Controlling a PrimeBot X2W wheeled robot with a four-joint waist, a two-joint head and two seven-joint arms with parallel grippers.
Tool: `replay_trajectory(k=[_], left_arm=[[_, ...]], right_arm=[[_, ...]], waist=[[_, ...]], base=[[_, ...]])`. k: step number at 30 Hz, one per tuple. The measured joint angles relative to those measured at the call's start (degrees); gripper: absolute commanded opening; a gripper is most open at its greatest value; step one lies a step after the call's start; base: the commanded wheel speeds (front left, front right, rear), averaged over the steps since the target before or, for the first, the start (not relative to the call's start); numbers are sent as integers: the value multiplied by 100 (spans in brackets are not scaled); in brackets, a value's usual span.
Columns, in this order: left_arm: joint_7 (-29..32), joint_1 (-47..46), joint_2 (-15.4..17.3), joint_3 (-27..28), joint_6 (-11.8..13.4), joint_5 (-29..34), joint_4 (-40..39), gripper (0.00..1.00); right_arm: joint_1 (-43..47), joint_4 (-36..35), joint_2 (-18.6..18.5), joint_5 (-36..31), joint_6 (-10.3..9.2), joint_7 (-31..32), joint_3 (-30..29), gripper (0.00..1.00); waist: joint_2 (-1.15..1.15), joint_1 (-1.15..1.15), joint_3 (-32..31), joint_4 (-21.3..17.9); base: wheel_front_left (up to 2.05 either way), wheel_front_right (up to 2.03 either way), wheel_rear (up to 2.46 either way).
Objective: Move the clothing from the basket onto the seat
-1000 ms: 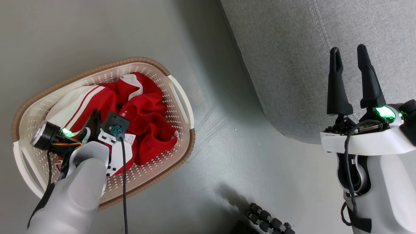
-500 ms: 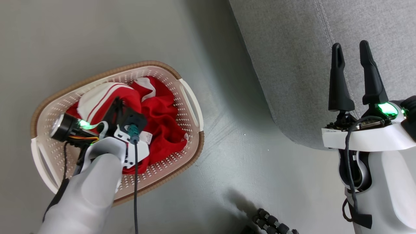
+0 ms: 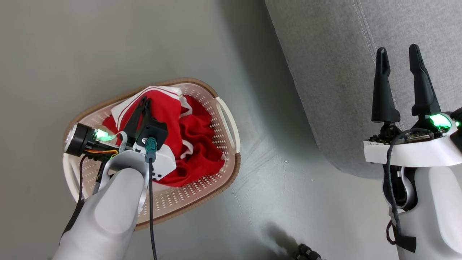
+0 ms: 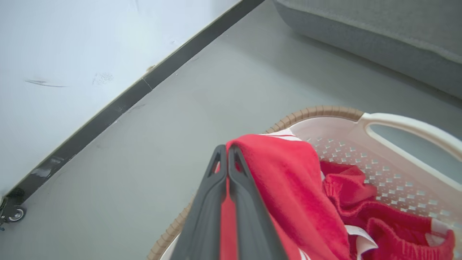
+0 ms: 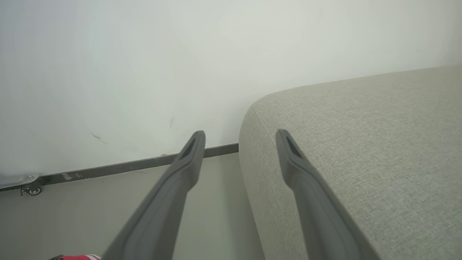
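The grey floor (image 3: 108, 43) is the biggest thing, and a pale wall (image 4: 54, 54) stands along its far edge. The big grey seat (image 3: 361, 72) sits on the floor on the robot's right side. It has a round corner and a sewn line running along it. The cream basket (image 3: 169, 198) with the brown rim stands on the floor on the left, with a strip of floor between it and the seat. The red clothing (image 3: 195, 144) lies bunched up inside the basket, and white stripes and white trim show on it. The left claw (image 3: 144, 103) is over the basket. Its two dark fingers are pressed together on a fold of the red clothing, and the cloth hangs over one finger. The right claw (image 3: 398, 50) is up by the seat's edge, with its fingers apart and nothing between them. A tiny wheel (image 4: 16, 213) sits by the wall.
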Motion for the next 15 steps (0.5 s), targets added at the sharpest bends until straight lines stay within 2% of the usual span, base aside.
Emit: replay_trajectory(k=[15], left_arm=[[-67, 400, -137, 167, 120, -385, -1165, 0]], right_arm=[[0, 64, -7, -609, 0, 0, -137, 100]], waist=[[0, 0, -602, 416]], base=[[0, 0, 0]])
